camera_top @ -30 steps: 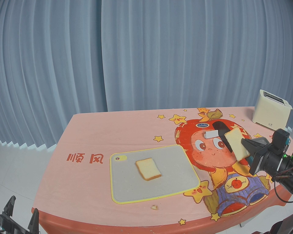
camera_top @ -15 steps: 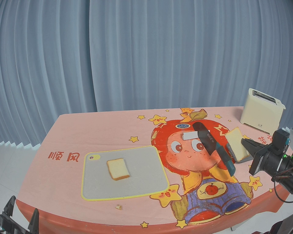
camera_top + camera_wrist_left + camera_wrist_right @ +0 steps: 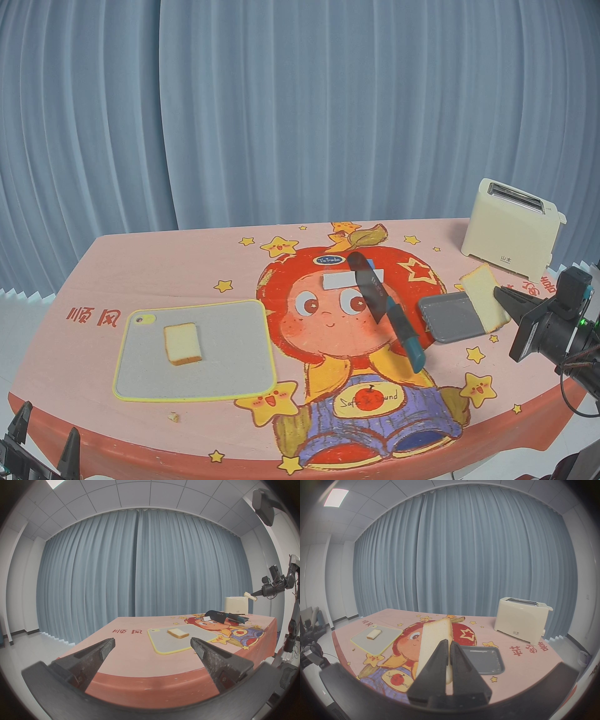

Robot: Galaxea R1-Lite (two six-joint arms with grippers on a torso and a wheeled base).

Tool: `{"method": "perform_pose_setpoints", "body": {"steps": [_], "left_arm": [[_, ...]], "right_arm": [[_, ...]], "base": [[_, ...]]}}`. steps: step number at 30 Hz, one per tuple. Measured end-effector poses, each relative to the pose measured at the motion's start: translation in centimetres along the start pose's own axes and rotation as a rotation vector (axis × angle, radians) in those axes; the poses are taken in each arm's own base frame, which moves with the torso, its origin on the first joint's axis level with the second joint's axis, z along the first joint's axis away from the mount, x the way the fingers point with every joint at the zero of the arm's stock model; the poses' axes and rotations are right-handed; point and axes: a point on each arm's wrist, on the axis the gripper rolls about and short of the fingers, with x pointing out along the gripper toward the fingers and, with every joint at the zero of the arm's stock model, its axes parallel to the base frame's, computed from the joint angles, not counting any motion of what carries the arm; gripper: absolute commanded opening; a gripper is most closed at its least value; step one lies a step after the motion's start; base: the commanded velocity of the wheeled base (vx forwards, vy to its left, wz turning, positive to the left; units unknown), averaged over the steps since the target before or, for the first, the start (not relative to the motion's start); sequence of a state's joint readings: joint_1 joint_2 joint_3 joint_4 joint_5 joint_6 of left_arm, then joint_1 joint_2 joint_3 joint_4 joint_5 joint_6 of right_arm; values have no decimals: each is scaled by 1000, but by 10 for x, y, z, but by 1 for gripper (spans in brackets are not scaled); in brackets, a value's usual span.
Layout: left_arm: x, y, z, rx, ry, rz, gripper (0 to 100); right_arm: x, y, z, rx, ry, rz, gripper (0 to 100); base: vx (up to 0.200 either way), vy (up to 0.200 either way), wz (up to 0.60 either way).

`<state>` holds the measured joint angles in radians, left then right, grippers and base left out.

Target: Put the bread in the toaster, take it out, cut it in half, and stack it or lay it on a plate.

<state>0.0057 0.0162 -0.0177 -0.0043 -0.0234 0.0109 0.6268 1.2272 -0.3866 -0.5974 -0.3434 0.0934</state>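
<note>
One bread slice (image 3: pixel 484 299) pinched edge-on in right fingers (image 3: pixel 437 664), shut on it, near grey tray (image 3: pixel 447 315). Toaster (image 3: pixel 509 228) ahead of slice, farther across bench (image 3: pixel 156 262), slot facing up; these fingers nearer by far. Left fingers (image 3: pixel 90 658) spread wide, empty, low off near bench edge.

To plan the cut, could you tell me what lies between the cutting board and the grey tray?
The knife lies there, as the head view shows.

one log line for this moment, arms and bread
right tool: shut on bread slice, held in air near tray | left tool: open, empty | toaster: not loaded | second slice: on cutting board
</note>
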Motion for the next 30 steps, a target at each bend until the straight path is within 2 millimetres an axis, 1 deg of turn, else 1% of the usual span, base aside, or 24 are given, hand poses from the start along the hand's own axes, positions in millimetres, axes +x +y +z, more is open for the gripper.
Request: {"method": "perform_pose_setpoints", "body": {"steps": [1,30], "left_arm": [[0,0,0,0,0,0,100],[0,0,0,1,0,0,100]], "right_arm": [[0,0,0,0,0,0,0],[2,-2,1,16,-5,-33,0]], "base": [[0,-200,0],[0,0,0]]}}
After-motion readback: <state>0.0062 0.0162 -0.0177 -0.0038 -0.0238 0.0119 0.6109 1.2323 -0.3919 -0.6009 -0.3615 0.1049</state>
